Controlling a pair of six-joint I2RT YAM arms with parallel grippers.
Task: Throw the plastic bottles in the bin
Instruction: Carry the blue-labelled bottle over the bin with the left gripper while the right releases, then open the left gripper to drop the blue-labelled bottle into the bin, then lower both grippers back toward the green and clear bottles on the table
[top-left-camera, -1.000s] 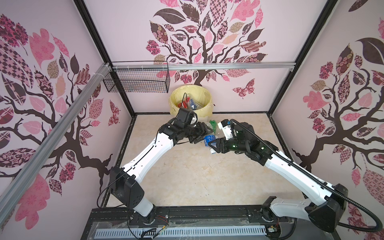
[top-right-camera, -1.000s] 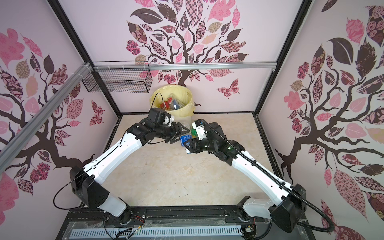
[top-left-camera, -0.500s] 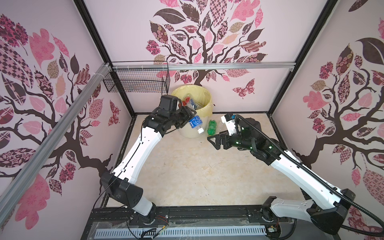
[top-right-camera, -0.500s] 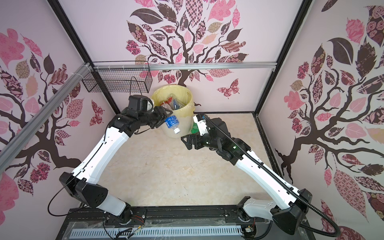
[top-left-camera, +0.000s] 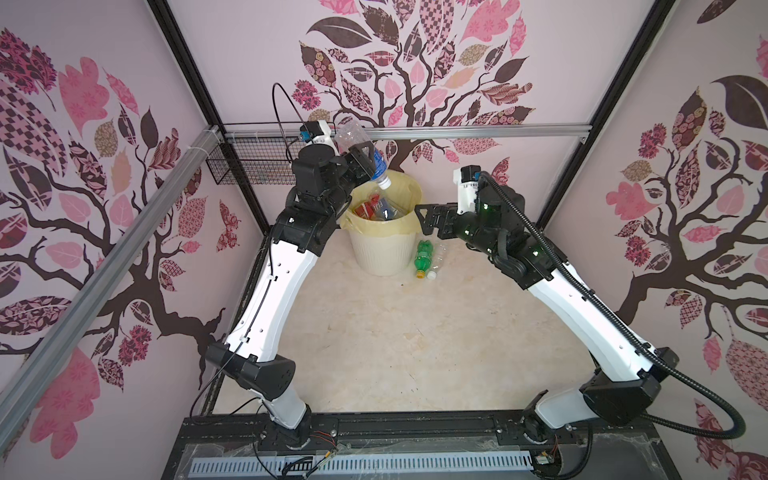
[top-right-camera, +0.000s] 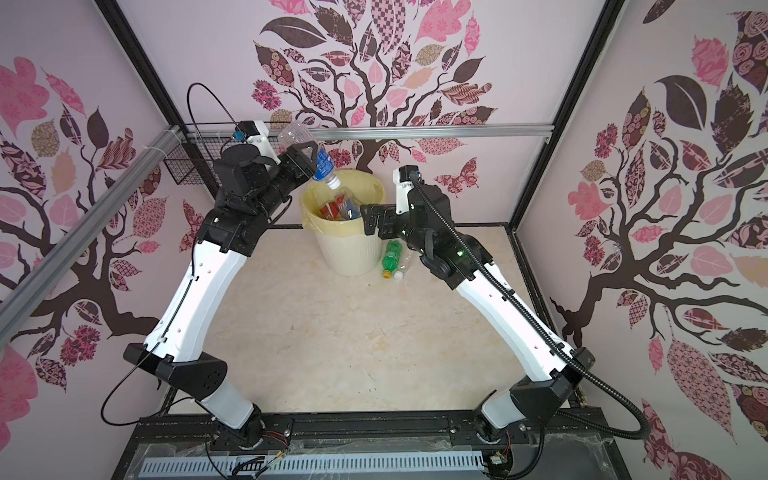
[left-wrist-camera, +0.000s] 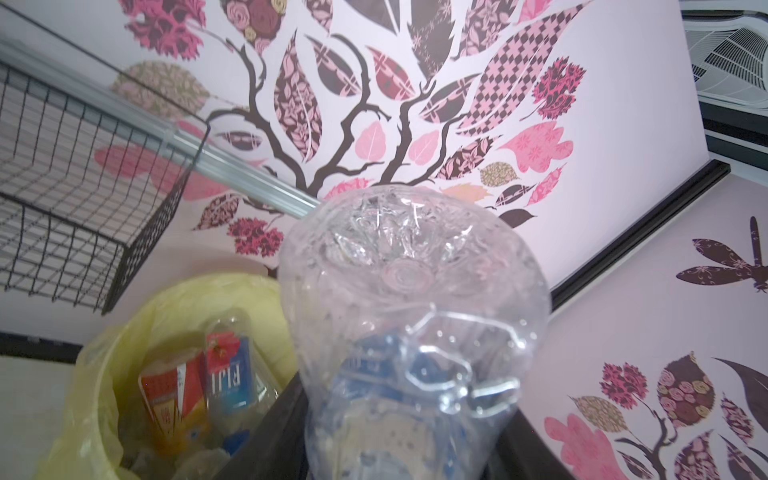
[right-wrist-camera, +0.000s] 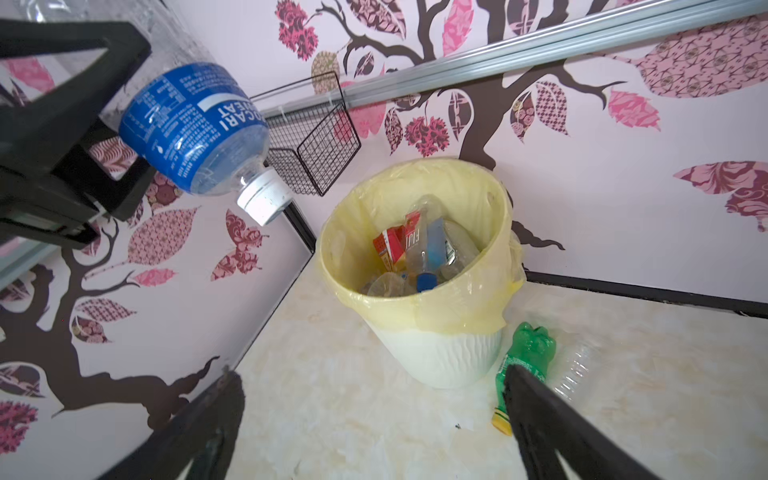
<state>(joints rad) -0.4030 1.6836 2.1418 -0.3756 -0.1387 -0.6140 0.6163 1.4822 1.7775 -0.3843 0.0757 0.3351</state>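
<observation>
Bright even light, soft shadows, edge distort., blurry close-up bottle (left-wrist-camera: 409, 332).

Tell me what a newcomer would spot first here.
The left hand grips a clear plastic bottle with a blue label and white cap, tilted cap-down and raised higher than the round cream ribbed bin with the yellow bag at the back of the table. The bin already holds several bottles. A green plastic bottle with a yellow cap lies beside its base, near the open right hand.
</observation>
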